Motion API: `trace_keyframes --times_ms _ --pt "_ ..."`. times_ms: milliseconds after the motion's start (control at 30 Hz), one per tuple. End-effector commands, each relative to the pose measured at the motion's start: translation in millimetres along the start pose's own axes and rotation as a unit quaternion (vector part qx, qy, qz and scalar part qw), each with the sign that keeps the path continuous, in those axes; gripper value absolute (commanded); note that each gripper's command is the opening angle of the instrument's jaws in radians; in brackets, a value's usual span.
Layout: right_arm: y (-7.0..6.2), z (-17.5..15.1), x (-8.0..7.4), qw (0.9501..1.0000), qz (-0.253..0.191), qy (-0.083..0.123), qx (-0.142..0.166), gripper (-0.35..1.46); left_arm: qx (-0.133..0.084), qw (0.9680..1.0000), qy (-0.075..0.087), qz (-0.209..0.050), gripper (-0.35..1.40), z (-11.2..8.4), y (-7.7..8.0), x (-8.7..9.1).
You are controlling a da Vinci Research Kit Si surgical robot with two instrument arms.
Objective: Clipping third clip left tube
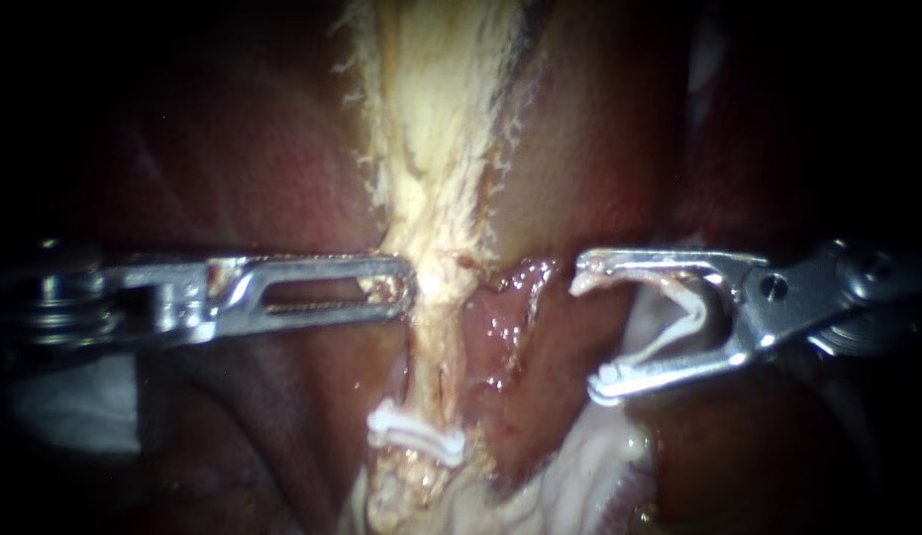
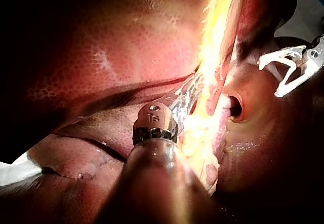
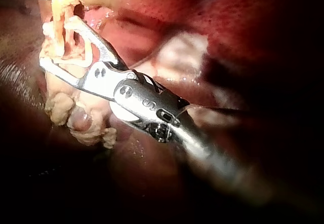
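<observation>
The pale tube (image 1: 439,228) runs down the middle of the endoscope view, with frayed edges, between dark red liver (image 1: 233,168) on both sides. Low on the tube a white clip (image 1: 416,436) sits across it, a little slanted. Below this clip the tube ends in crumbly pale tissue.

The left instrument (image 1: 406,289) comes in level from the left. Its slotted jaws lie together on the left edge of the tube, and a bit of pale tissue shows inside the slot. In the left wrist view the same jaws (image 2: 188,96) go into the bright yellow strand.

The right instrument (image 1: 589,327) comes in from the right, and its jaws stand wide apart. They carry an open clip (image 1: 696,312), white and spread in a V, with one leg along each jaw. The jaw tips are near the tube but apart from it. Between them and the tube lies a wet red fold (image 1: 500,317).

The stretch of tube between the left jaws and the white clip is bare. The open mouth of the right jaws faces this stretch.
</observation>
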Motion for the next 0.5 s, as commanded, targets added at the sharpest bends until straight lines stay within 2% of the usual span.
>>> trace_keyframes --times_ms 33,200,300,500 --pt "-0.1 0.0 0.1 1.0000 0.000 0.000 0.000 0.60 0.000 1.0000 0.000 0.000 -0.35 0.0 0.0 0.0" --pt "-0.2 0.1 0.1 1.0000 0.000 0.000 0.000 0.60 0.001 1.0000 0.002 -0.001 -0.35 -1.0 -0.3 -0.1" --pt "-0.4 0.2 -0.1 1.0000 -0.001 0.001 0.000 0.60 0.002 1.0000 0.005 -0.002 -0.35 -3.0 -0.9 -0.2" --pt "-0.8 1.8 -0.9 0.9999 0.014 0.003 0.002 0.60 -0.011 0.9999 -0.008 -0.004 -0.35 -6.5 -1.4 -0.5"
